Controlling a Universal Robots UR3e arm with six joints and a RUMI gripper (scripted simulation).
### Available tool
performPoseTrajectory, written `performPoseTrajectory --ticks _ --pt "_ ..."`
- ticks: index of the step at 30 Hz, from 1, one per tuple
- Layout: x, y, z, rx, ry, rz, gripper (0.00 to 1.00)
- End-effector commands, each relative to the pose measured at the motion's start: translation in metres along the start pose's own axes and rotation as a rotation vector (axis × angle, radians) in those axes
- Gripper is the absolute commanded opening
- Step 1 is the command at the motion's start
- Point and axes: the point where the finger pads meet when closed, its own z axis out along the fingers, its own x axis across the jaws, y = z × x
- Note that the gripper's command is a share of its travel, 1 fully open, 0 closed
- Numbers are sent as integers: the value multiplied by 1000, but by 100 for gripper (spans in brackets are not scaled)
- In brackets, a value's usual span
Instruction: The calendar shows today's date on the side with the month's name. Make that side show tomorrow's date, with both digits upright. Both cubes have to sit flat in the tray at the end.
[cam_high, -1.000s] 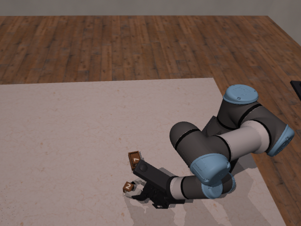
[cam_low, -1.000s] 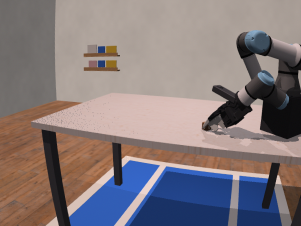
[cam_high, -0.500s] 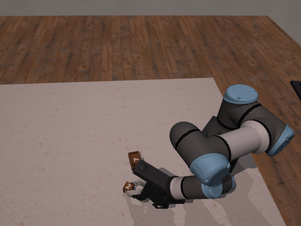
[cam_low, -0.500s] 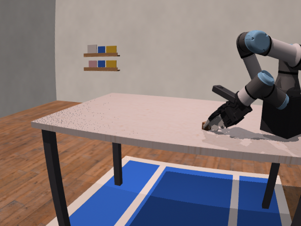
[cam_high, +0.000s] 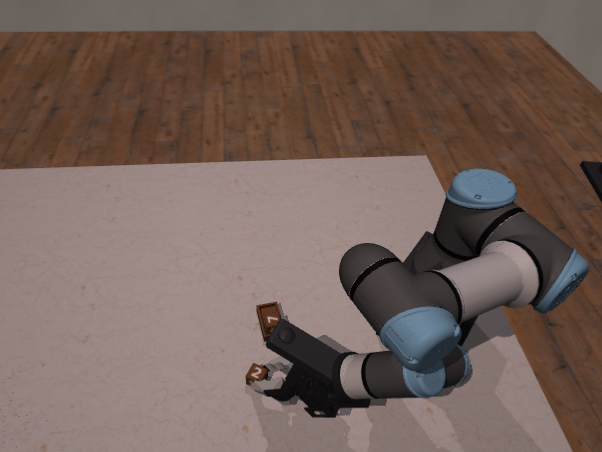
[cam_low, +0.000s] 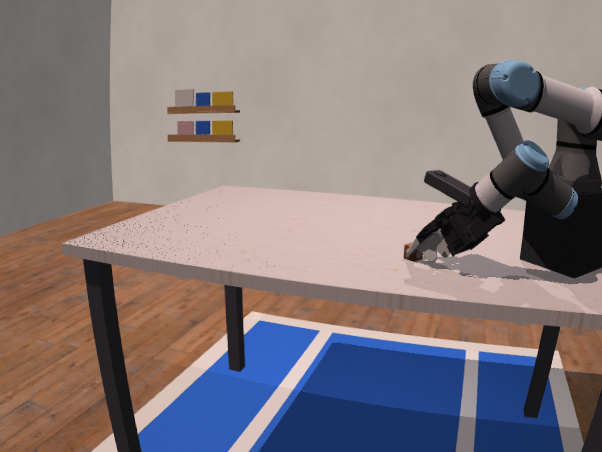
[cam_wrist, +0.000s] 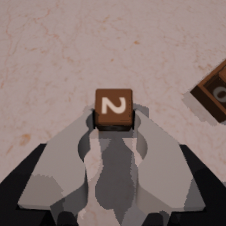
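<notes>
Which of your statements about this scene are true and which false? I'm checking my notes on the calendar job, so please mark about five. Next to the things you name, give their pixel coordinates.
1. The loose cube (cam_high: 256, 373) (cam_low: 406, 250) (cam_wrist: 114, 107) is between the gripper's (cam_high: 260, 378) (cam_wrist: 114, 119) fingers. True.
2. Both cubes sit in the tray (cam_high: 261, 322) (cam_wrist: 206, 100). False: the loose cube is outside it.
3. The loose cube's upper face shows a 2. True.
4. The wall shelves (cam_low: 201, 109) (cam_low: 201, 138) hold only yellow blocks. False: blue, pink and pale ones stand there too.
5. The gripper is wide open. False: it is closed on the loose cube.
</notes>
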Motion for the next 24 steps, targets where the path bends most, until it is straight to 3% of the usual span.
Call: performPoseTrajectory --ticks 1,24 --pt "0 -1 0 1 -1 1 10" --pt "0 -9 -9 0 0 0 10"
